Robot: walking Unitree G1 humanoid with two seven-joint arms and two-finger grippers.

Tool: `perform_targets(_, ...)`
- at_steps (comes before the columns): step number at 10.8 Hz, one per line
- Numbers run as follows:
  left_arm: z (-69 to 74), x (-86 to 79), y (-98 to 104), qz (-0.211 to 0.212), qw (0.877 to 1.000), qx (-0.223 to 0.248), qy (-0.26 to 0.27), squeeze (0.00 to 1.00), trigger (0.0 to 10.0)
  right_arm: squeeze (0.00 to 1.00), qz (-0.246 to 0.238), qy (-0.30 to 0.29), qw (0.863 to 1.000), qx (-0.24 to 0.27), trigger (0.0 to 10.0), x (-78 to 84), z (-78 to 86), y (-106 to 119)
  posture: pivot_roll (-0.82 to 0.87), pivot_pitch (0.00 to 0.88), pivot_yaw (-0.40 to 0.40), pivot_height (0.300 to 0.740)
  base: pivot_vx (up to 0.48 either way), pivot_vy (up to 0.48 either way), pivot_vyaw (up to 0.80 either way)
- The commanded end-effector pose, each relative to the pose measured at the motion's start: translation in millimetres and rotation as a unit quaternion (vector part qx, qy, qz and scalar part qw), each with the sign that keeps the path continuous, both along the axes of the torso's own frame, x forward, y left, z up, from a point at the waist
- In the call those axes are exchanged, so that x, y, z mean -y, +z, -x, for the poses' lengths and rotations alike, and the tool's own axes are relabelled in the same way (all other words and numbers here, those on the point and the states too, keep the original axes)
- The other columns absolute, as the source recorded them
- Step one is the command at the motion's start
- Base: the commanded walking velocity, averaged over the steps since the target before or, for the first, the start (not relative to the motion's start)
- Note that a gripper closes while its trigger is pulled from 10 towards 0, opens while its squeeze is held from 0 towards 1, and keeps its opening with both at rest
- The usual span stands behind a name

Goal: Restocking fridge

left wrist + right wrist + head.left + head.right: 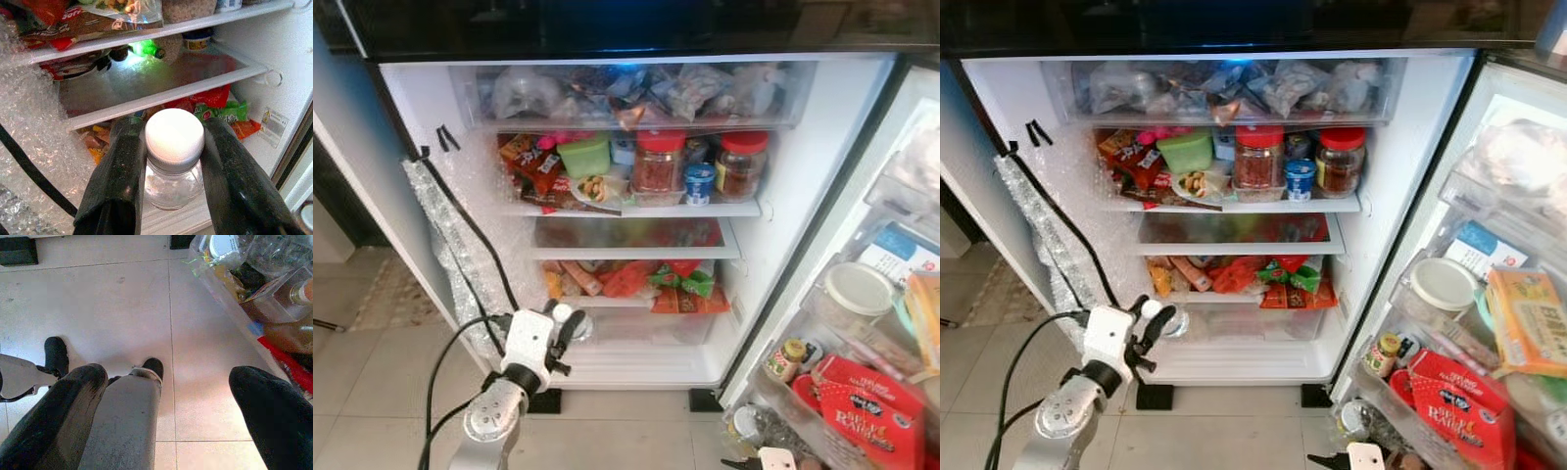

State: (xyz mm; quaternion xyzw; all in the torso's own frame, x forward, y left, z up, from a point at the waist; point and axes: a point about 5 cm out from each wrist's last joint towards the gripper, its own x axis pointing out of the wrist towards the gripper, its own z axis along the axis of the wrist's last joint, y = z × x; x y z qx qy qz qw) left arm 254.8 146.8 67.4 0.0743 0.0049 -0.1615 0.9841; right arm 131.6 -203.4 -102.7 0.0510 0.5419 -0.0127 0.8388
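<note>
The left gripper [171, 186] was clamped on a clear jar [173, 181] with a white lid [174, 133], holding it low at the left front of the open fridge [822, 127], beside the bubble wrap [440, 225] on its left wall. Further right, two red-lidded jars [659, 162] stood on a shelf. The right gripper [166, 416] hung with fingers spread over the tiled floor [112, 303].

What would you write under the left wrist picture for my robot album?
Left gripper holds a clear white-capped bottle at the open fridge, before a glass shelf.
</note>
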Motion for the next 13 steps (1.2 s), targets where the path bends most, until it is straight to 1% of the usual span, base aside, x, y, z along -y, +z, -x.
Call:
perform_targets(1, -0.2, 0.6, 3.8, -0.009, 1.0, 0.007, -0.002, 0.0, 10.0, 0.0, -0.001, -0.004, 1.0, -0.001, 10.0, 0.5, 1.4, -0.3, 0.07, 0.0, 0.002, 0.74, 0.0, 0.0, 0.0)
perform_targets(4, 1.4, 2.1, 4.5, -0.017, 1.0, -0.002, -0.003, 0.0, 10.0, 0.0, -0.002, -0.002, 1.0, -0.002, 10.0, 0.5, 2.6, -0.7, 0.06, 0.0, 0.004, 0.74, 0.0, 0.0, 0.0)
perform_targets(7, -2.1, -0.5, 8.6, -0.016, 1.0, 0.003, 0.011, 0.0, 10.0, 0.0, -0.001, -0.002, 1.0, -0.004, 10.0, 0.9, 3.8, -1.0, 0.07, 0.0, 0.001, 0.74, 0.0, 0.0, 0.0)
perform_targets(13, -6.0, -3.7, 9.9, -0.023, 1.0, 0.006, 0.017, 0.0, 10.0, 0.0, -0.005, -0.007, 1.0, 0.0, 10.0, -0.2, 2.8, -0.8, 0.07, 0.0, 0.008, 0.74, 0.264, 0.0, 0.0)
